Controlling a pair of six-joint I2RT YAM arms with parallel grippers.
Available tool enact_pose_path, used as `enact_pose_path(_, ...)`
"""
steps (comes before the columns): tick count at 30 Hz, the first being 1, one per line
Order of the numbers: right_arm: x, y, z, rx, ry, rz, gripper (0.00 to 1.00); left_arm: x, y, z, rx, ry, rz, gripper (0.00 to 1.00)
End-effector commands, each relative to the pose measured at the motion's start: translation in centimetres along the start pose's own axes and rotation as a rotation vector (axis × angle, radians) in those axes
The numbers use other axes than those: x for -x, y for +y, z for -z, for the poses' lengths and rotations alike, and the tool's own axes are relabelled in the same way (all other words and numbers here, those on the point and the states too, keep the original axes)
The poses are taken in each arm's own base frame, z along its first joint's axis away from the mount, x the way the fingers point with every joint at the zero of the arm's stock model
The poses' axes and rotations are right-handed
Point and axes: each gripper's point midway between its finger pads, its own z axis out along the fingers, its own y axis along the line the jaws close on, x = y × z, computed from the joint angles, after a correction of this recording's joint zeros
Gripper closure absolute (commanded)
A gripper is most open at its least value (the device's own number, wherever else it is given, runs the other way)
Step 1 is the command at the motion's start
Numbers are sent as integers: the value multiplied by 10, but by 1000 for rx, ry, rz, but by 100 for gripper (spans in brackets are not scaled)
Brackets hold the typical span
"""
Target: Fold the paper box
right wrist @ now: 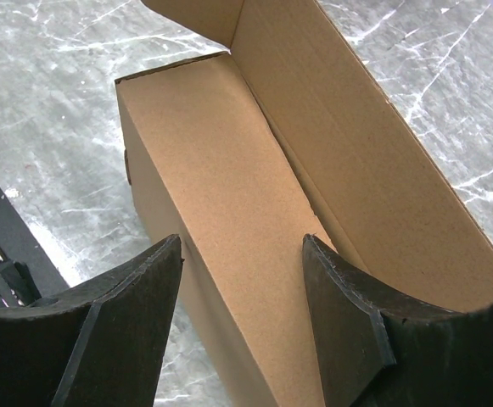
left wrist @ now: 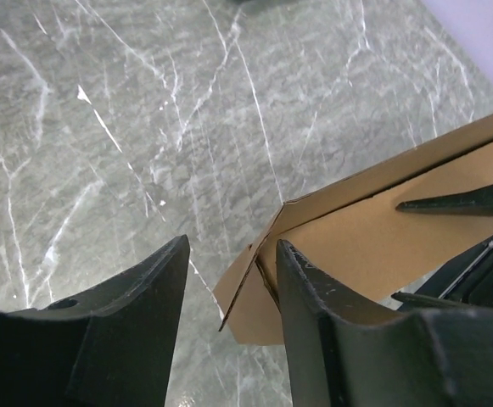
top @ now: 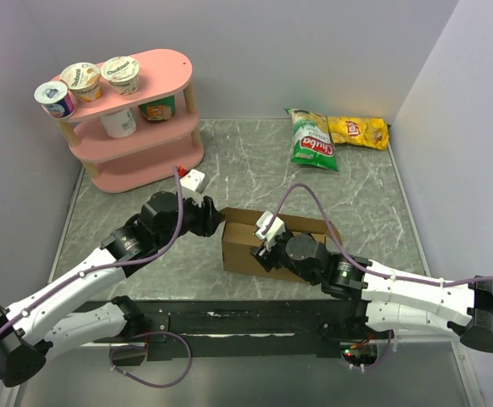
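The paper box (top: 254, 246) is plain brown cardboard, partly folded into a long open tray in the middle of the table. My left gripper (top: 218, 220) is open at its left end. In the left wrist view a corner flap of the box (left wrist: 254, 297) lies between the fingers of the left gripper (left wrist: 229, 254), and the right finger (left wrist: 314, 305) is against the box's end. My right gripper (top: 266, 252) is open over the box's front side. In the right wrist view the right gripper (right wrist: 242, 246) straddles the flat front panel of the box (right wrist: 221, 170).
A pink three-level shelf (top: 157, 64) with yogurt cups stands at the back left. A small white part of my left gripper is in front of it. A green chip bag (top: 314, 140) and a yellow one (top: 358, 131) lie at the back right. A black strip (top: 246, 318) runs along the near edge.
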Motion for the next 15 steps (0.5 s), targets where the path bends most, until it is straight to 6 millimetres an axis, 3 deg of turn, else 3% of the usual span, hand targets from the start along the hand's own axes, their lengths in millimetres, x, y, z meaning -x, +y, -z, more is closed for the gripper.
enact_pose_path(1, -37, 13, 3, 55, 115, 3, 35, 13, -10, 1, -46, -13, -17, 52)
enact_pose_path(15, -39, 14, 1, 53, 121, 7, 35, 2, -13, -2, -57, 36, 27, 86)
